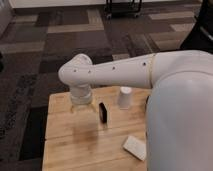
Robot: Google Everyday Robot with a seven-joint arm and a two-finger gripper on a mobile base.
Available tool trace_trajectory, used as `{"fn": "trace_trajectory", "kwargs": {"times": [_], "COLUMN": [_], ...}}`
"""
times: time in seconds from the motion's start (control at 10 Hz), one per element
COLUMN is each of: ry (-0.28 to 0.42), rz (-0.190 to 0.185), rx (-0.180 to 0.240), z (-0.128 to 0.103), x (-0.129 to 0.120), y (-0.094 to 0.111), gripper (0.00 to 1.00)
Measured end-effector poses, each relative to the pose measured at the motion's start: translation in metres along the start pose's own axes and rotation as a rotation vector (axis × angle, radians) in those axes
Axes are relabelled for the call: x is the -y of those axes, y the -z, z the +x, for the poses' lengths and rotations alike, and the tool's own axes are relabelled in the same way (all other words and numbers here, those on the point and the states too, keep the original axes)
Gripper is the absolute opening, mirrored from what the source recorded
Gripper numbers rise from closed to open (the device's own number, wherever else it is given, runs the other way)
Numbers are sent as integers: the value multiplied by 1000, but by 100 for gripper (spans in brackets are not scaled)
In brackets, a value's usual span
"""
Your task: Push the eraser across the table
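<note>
The eraser (103, 112) is a small dark block standing on the table (65, 145), a pale wooden butcher-block top, near its far middle. My white arm reaches in from the right and bends down over the table's far left part. The gripper (83, 110) hangs below the round wrist, just left of the eraser, well above the wood. It does not touch the eraser.
A white cup (125, 97) stands upside down just right of the eraser, near the far edge. A flat white pad (135, 146) lies at the near right. My arm's bulky body covers the table's right side. Patterned carpet surrounds the table.
</note>
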Motion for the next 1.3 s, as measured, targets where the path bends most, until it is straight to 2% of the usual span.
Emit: {"fn": "trace_trajectory", "kwargs": {"times": [0.1,0.3,0.7,0.9,1.1,1.3], "ry": [32,61,69,83,97,90], "rz": [1,-18,-66,-92,-72,-53], "rx": [29,47,57,44,5,-17], "z": [5,17,46,65,85,94], "x": [-7,-13,9,22,46,71], "y": [1,-4,-19,-33,-52,-59], "gripper": [65,65,65,65,65,65]}}
